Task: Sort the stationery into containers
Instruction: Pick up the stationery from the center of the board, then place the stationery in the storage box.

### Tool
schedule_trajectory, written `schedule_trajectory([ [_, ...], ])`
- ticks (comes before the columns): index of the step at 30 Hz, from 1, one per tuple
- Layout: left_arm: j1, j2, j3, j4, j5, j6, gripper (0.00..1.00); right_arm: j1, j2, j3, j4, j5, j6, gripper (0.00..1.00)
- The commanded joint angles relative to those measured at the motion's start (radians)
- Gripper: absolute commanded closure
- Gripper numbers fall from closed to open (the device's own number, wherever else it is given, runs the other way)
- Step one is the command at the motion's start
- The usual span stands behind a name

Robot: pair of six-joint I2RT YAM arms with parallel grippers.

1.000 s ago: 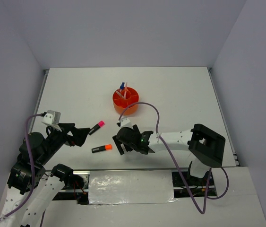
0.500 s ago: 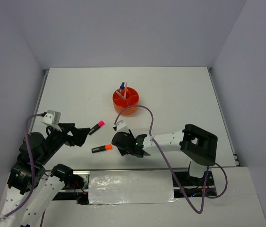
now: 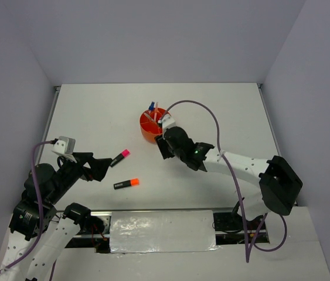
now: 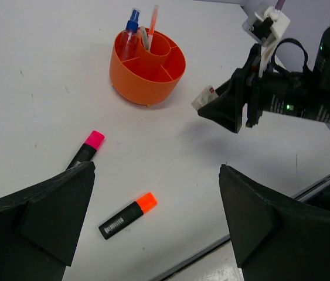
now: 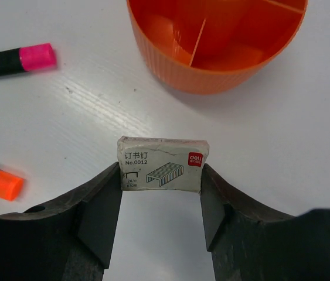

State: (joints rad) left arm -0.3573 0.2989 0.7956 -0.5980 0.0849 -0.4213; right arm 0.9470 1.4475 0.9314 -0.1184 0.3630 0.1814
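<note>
staple box [image 5: 160,164] sits clamped in the right gripper [image 5: 160,181] beside the orange tub [image 5: 211,79], seemingly for dropping in; left gripper [image 4: 156,171] gapes wide, empty

The tub [image 3: 148,132] stands on the table [image 3: 223,111], pens [image 3: 152,109] inside. One highlighter [image 3: 119,157] lies near-left of it; a second highlighter [image 3: 126,184] lies nearer.

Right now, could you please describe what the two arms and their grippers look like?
The left arm and right arm mix black joints with white links; the right shows a small green light. A purple cable runs to each wrist, where a white camera block sits. The left gripper and right gripper have broad, matte black, wedge-shaped fingers.
</note>
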Motion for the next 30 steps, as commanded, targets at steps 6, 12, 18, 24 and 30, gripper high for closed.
schedule_trajectory([
  [6,-0.003,0.006,0.001,0.047,0.018,0.003,0.01,-0.215,0.013,0.046,0.232,-0.386,-0.279,0.66],
  [12,-0.006,0.006,-0.001,0.049,0.022,0.004,0.01,-0.255,0.134,0.147,0.235,-0.4,-0.349,0.64],
  [18,-0.005,0.006,-0.001,0.049,0.026,0.006,0.01,-0.332,0.175,0.133,0.348,-0.501,-0.365,0.62],
  [24,-0.006,0.008,-0.001,0.05,0.027,0.006,0.01,-0.372,0.188,0.084,0.441,-0.568,-0.369,0.59],
  [30,-0.006,0.009,-0.002,0.049,0.029,0.004,0.01,-0.393,0.235,0.101,0.447,-0.607,-0.37,0.58],
])
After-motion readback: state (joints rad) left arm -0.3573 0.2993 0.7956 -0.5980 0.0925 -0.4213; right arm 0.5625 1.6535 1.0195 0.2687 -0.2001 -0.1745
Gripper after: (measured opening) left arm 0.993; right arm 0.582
